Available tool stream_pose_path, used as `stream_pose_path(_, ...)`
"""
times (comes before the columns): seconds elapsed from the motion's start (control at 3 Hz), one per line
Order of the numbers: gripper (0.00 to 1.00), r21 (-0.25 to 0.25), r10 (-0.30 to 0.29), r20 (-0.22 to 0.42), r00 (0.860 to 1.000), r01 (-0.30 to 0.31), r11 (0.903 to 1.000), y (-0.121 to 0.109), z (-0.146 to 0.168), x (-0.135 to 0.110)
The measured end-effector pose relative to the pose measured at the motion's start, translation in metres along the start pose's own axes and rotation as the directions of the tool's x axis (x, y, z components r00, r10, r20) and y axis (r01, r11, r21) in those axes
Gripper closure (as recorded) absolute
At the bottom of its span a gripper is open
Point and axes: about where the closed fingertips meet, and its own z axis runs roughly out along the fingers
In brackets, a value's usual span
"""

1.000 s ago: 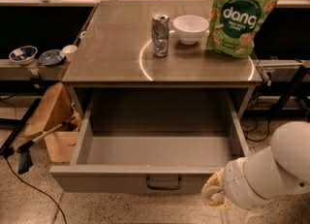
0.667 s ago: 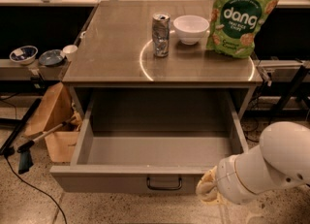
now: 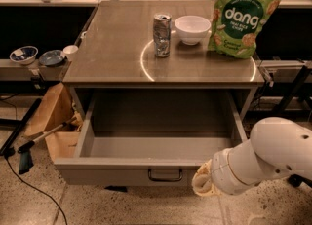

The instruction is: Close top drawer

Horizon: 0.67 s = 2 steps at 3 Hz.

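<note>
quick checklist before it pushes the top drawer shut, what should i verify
1. top drawer open and needing a push: ok, it stands pulled far out.
2. Nothing inside the drawer to jam it: ok, nothing shows in it.
3. pincer at the drawer front: ok, low, just right of the handle.
4. pincer touching the front panel: ok.
5. can, bowl and snack bag set back from the top's front edge: ok.
6. cardboard box apart from the drawer's left side: cannot tell.
</note>
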Motion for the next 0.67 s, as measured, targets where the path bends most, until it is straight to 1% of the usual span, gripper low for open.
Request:
stream_pose_path(0.33, 1.00, 0.031, -0.008, 0.002, 1.000, 0.008, 0.9995, -0.0314, 0.0065, -0.0021)
stream_pose_path(0.67, 1.00, 0.031, -0.008, 0.002, 1.000, 0.008, 0.9995, -0.0314, 0.0065, -0.0021)
